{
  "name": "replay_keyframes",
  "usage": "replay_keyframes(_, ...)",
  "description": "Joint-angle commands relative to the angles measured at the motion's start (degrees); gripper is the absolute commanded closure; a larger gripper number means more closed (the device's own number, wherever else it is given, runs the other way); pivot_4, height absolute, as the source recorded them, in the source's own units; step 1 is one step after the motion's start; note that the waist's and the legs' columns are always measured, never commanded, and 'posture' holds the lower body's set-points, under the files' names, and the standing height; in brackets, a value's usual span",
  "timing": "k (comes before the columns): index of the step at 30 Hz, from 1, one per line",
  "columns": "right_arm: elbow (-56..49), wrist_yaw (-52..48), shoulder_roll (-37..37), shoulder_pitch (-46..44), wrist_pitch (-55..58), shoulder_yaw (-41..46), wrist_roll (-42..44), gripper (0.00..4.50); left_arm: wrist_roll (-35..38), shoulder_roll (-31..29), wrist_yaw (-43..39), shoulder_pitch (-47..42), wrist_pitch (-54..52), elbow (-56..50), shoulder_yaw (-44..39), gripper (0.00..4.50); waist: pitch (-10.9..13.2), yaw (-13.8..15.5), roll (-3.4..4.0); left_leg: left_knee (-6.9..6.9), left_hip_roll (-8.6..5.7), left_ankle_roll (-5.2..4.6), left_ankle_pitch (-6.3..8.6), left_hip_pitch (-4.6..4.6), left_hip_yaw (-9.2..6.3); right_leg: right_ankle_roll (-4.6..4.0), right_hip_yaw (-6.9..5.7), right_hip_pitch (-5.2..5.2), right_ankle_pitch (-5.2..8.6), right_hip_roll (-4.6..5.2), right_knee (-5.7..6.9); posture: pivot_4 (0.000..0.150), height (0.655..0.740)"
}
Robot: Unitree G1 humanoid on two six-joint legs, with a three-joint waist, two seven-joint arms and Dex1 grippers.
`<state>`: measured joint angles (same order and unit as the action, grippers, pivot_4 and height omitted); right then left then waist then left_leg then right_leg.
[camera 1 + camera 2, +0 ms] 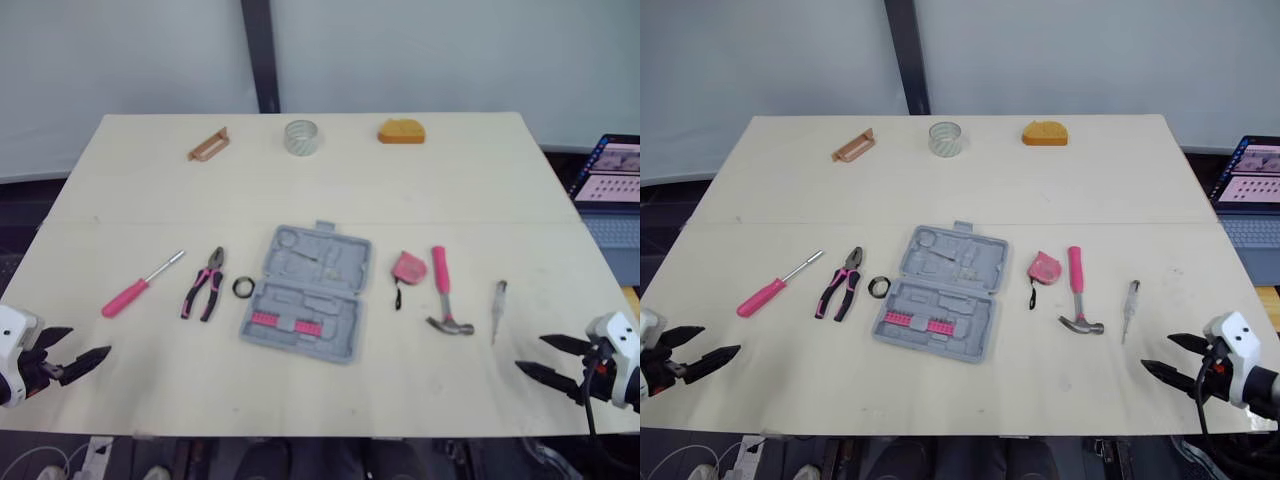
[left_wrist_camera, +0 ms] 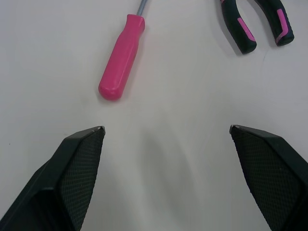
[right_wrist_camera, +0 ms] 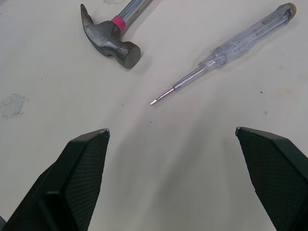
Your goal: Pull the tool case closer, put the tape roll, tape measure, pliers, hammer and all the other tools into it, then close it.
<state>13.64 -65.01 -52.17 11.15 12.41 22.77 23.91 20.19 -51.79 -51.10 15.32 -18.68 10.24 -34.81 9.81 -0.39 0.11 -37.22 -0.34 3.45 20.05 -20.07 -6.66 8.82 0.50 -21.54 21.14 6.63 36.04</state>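
While it carries every item, table (image 1: 330,190): pale, level.
Tool case (image 1: 305,293): grey, open flat at table centre, well apart from both claws.
Left gripper (image 1: 88,342): fingers apart, empty, 8 o'clock from case.
Right gripper (image 1: 530,353): fingers apart, empty, 4 o'clock.
Hammer (image 1: 441,285): 3 o'clock, head toward near edge.
Screwdriver (image 1: 143,284): 9 o'clock, outermost.
Pliers (image 1: 204,284): 9 o'clock, between screwdriver and tape roll.
Tape measure (image 1: 408,266): 3 o'clock, between case and hammer.
Tape roll (image 1: 243,288): black ring, just beside case, 9 o'clock.

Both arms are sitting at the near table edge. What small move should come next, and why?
Probably reach the left gripper, open and empty, toward the near edge of the tool case: it lies open mid-table, well away from the gripper, and pulling it closer comes first.
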Motion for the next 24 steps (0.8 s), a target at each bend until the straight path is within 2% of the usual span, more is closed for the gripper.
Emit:
replay_keyframes(1,-0.7,0.1,-0.2,-0.6,-0.2,1.2,0.3,0.05,0.5,0.2,-0.2,0.5,0.3,0.2,-1.4,0.02,0.0,0.0,0.0,0.0,0.0,0.0,0.0,0.0,0.0,0.0,0.0,0.0,0.0,0.0,0.0,0.15,0.74)
replay_keyframes(24,-7.4,2.1,-0.1,-0.1,4.9,2.1,1.0,0.05,0.5,-0.1,-0.8,-0.7,0.5,2.6,-1.4,0.02,0.0,0.0,0.0,-0.03,0.0,0.0,0.0,0.0,0.0,0.0,-0.01,0.0,0.0,0.0,0.04,0.15,0.74)
